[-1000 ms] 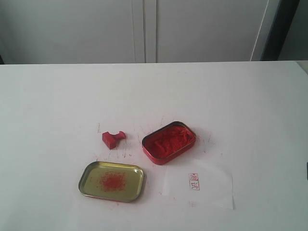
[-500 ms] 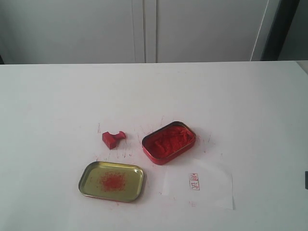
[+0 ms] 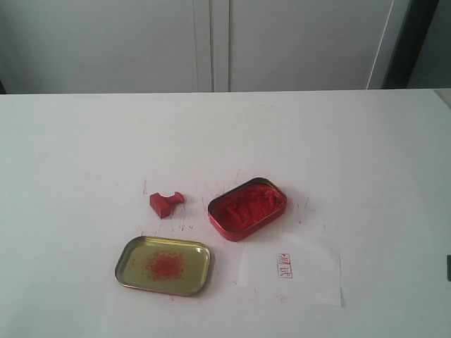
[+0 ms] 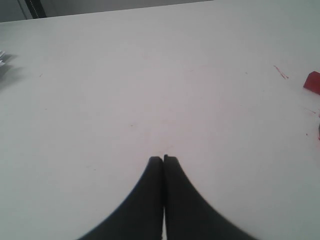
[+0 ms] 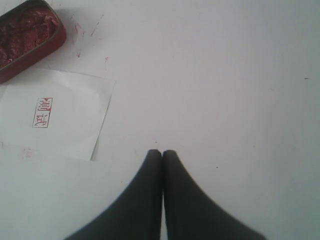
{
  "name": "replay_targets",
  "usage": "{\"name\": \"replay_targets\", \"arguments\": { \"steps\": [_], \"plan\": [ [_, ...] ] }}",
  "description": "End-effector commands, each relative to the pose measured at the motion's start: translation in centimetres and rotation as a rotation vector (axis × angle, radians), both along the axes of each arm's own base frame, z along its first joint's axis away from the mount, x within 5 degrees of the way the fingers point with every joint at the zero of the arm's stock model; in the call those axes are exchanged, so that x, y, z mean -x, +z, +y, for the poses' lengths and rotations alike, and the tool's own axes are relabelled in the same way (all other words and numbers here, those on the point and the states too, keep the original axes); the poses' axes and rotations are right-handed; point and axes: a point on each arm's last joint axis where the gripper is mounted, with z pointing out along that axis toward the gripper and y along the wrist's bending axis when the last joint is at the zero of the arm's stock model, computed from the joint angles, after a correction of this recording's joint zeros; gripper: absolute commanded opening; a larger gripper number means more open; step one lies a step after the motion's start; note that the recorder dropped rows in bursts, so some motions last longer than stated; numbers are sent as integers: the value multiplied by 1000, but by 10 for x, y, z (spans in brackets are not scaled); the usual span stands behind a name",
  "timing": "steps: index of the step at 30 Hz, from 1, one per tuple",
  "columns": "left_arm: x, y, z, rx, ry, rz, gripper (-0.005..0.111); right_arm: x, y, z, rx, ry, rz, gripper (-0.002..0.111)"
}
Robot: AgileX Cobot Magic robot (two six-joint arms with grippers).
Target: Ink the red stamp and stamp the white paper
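Observation:
The red stamp [image 3: 165,203] lies on its side on the white table, left of the red ink tin [image 3: 246,208]; a corner of the red stamp [image 4: 312,82] shows at the edge of the left wrist view. The white paper [image 3: 290,270] lies flat in front of the tin and carries a small red imprint [image 3: 284,265]. The right wrist view shows the white paper [image 5: 55,115] and the ink tin [image 5: 27,35] as well. My left gripper [image 4: 163,159] is shut and empty over bare table. My right gripper [image 5: 162,152] is shut and empty beside the paper's corner.
A shallow gold tin lid [image 3: 163,265] with red smudges lies at the front left. Red ink flecks [image 3: 184,225] dot the table around the tins. Grey cabinet doors [image 3: 211,42] stand behind the table's far edge. A dark sliver [image 3: 449,267] shows at the right border.
The dark sliver at the right border has slid slightly lower. Stamp, tins and paper have not moved.

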Motion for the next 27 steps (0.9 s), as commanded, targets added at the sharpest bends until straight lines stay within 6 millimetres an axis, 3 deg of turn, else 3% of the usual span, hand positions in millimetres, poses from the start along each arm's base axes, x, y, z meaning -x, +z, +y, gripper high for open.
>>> {"name": "replay_targets", "arguments": {
  "steps": [1, 11, 20, 27],
  "plan": [
    [0, -1, 0, 9, -2, 1, 0, 0, -1, -1, 8, 2, -4, 0],
    [0, -1, 0, 9, -2, 1, 0, 3, 1, -1, 5, 1, -21, 0],
    [0, -1, 0, 9, -2, 1, 0, 29, 19, -3, -13, 1, -214, 0],
    [0, -1, 0, 9, -2, 1, 0, 37, 22, -4, -17, 1, -263, 0]
  ]
}}
